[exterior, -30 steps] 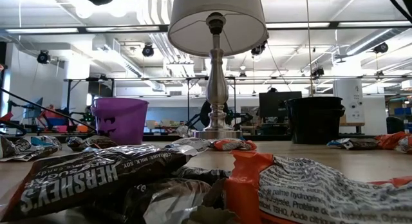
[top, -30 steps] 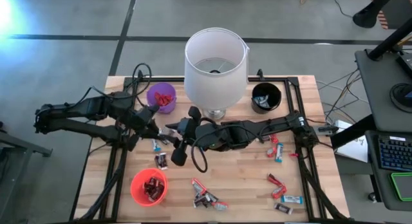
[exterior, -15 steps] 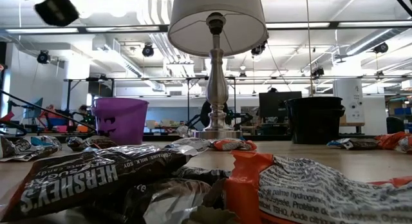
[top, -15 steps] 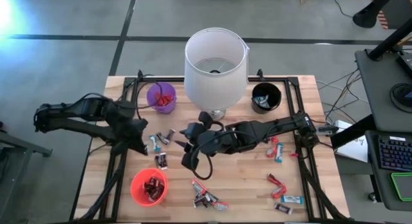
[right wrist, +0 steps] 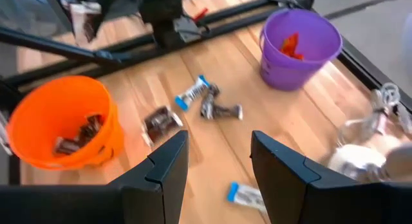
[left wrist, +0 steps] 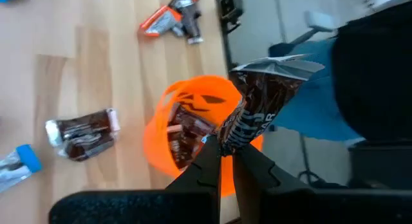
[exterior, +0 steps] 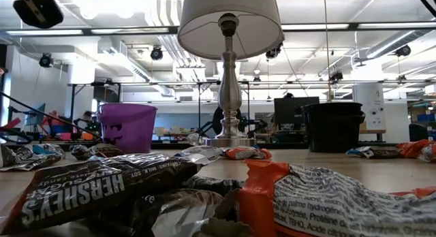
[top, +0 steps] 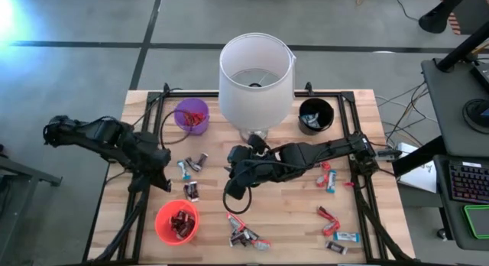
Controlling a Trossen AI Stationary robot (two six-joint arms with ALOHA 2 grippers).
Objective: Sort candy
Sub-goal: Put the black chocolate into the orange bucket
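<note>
My left gripper [top: 161,182] hangs over the table's left part, just beyond the orange cup [top: 176,222], and is shut on a dark brown candy bar [left wrist: 256,105]. The orange cup [left wrist: 187,137] holds several dark bars. My right gripper [top: 232,193] hovers open near the table's middle, in front of the lamp [top: 256,73], and its fingers [right wrist: 170,161] have nothing between them. Loose candy lies on the wood: a blue and a dark bar [right wrist: 205,98], a dark bar [top: 191,191], a heap [top: 244,233] at the near edge, and red and blue bars [top: 328,175] at the right. My left gripper pinches one end of the dark brown bar [left wrist: 229,138] between its two fingertips. The fingers slant downward and the bar sticks out beyond them, roughly in line with them. It is lifted clear of the table, its crimped free end [left wrist: 283,64] farthest from the fingers.
A purple cup [top: 191,115] with red candy stands at the far left, and a black cup [top: 315,115] at the far right. The lamp's base [exterior: 229,138] sits between them. Black frame rails [top: 359,197] run along the table's sides. More candy [top: 340,237] lies at the near right.
My left gripper, still shut, has swung away from the table's middle beside the purple cup toward the near left, ending close to the orange cup. My right gripper has drawn a little toward the right edge and tipped downward.
</note>
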